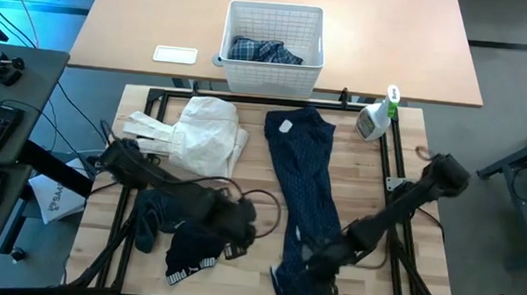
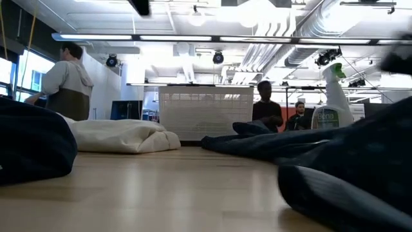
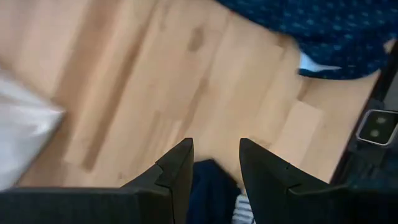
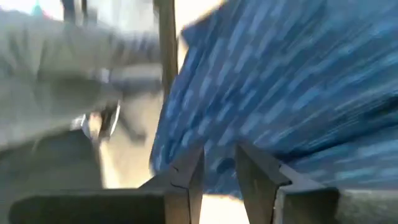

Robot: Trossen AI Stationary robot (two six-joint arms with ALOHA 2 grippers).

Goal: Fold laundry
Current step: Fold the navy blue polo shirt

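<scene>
Wood table (image 1: 404, 139): navy trousers are laid lengthwise, near end pinched by right gripper (image 1: 322, 268), likely for folding over. Dark piece (image 1: 191, 249) lies below left gripper (image 1: 239, 228).

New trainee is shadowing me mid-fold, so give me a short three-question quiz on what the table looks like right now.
1. True or false: the white lattice plastic basket is empty.
2. Which stands nearest the white-and-green spray bottle: A) the cream folded cloth, B) the long navy dotted trousers, C) the small black garment with a white-striped band?
3. Which garment does the right gripper work at?

Key: 1. False, a blue-and-white plaid shirt lies in it. 2. B. 3. The navy dotted trousers, at their near end.
</scene>
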